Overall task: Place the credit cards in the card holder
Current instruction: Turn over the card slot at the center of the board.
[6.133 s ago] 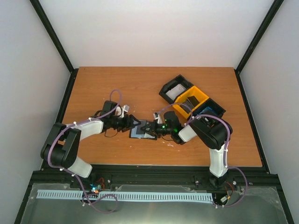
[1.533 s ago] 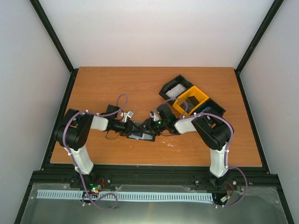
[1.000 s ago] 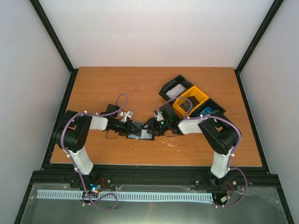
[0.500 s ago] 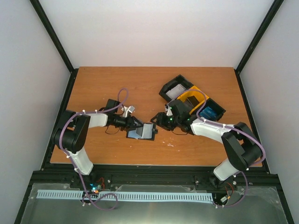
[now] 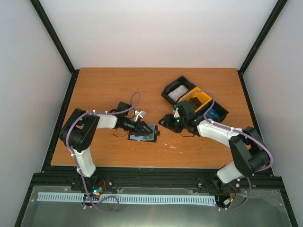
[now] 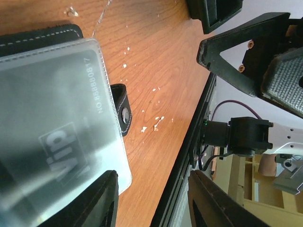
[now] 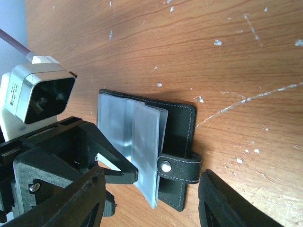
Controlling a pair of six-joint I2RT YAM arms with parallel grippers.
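The left claw point(image 5: 144, 126) is spread open with nothing clamped between its fingers, and it sits low over the card holder point(image 5: 145, 137). One fingertip is right at the clear sleeves point(image 7: 135, 137); I cannot tell whether it touches them. The card holder lies opened out on the wooden surface point(image 5: 104, 90) near the middle. Its sleeves are partly fanned up, and a pale printed card point(image 6: 52, 127) shows through the top one. Its clasp tab point(image 7: 177, 168) sticks out on the right side. Just to the right, clear of the holder, the right claw point(image 5: 166, 120) faces it, also open and empty. Further right is the black-and-yellow tray point(image 5: 198, 96), with a blue credit card point(image 5: 214, 114) in its rightmost compartment
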